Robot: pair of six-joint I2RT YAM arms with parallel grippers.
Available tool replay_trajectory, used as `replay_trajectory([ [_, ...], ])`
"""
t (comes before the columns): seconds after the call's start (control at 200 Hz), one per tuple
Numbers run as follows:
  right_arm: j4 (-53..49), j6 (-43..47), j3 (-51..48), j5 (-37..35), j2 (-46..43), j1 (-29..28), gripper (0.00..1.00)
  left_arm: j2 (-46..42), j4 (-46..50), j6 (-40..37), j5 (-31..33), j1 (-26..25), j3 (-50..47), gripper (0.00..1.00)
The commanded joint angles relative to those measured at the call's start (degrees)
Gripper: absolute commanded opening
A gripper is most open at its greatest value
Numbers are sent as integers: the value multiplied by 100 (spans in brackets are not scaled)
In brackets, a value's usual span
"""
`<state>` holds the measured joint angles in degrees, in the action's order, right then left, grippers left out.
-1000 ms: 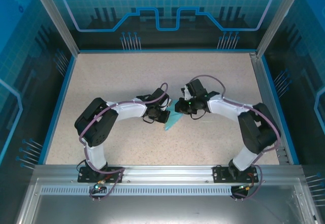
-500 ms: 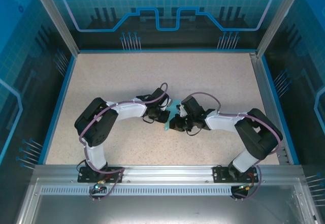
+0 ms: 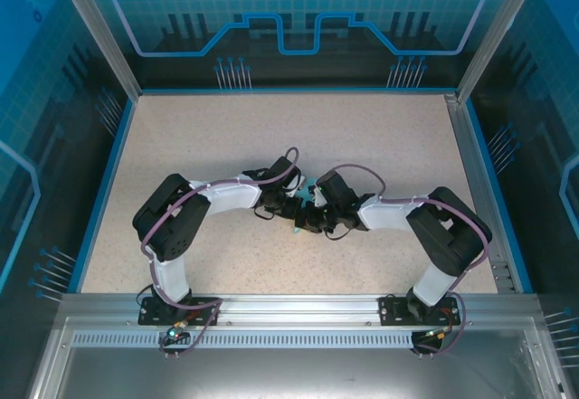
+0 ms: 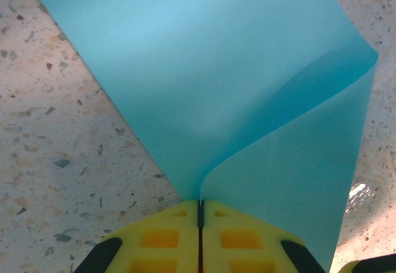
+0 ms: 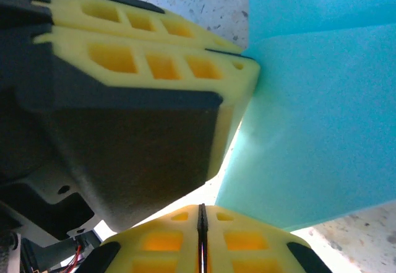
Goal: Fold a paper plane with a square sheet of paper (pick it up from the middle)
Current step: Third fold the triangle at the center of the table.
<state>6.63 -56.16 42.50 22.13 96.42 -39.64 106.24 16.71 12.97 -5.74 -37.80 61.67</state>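
Observation:
The light-turquoise sheet of paper (image 4: 216, 69) is folded over on itself, with one flap curving up off the layer below. My left gripper (image 4: 200, 202) is shut on it where the two layers meet. In the top view the left gripper (image 3: 294, 209) and right gripper (image 3: 306, 221) meet at the middle of the table, and only slivers of the paper (image 3: 313, 190) show between them. In the right wrist view the left gripper (image 5: 250, 62) pinches the paper (image 5: 322, 130) from the upper left. My right gripper (image 5: 200, 207) is slightly open, its tips just beside the paper's lower corner with nothing between them.
The speckled beige table (image 3: 380, 137) stretches bare behind and to both sides of the arms. Blue walls enclose it on three sides. A metal rail (image 3: 289, 308) carrying the arm bases runs along the near edge.
The right arm has swung left and forward, bringing its gripper from right of the paper to close against the left gripper. The left arm has stayed put, still holding the paper.

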Motion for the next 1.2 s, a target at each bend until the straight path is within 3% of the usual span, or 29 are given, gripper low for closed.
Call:
replay_trajectory([
  [0.0,25,-75,71,21,188,-106,10,161,-47,-32,-230,8,-120,8],
  [0.39,-459,21,-80,-271,243,-110,10,193,-19,-70,-283,2,-134,8],
  [0.69,-107,21,-251,-253,499,-105,9,253,16,-66,-227,2,-115,8],
  [0.97,66,-28,-306,-7,-128,-146,12,213,17,-60,-209,1,-108,8],
  [1.195,336,-133,-273,98,243,-235,11,222,12,-43,-231,5,-77,8],
])
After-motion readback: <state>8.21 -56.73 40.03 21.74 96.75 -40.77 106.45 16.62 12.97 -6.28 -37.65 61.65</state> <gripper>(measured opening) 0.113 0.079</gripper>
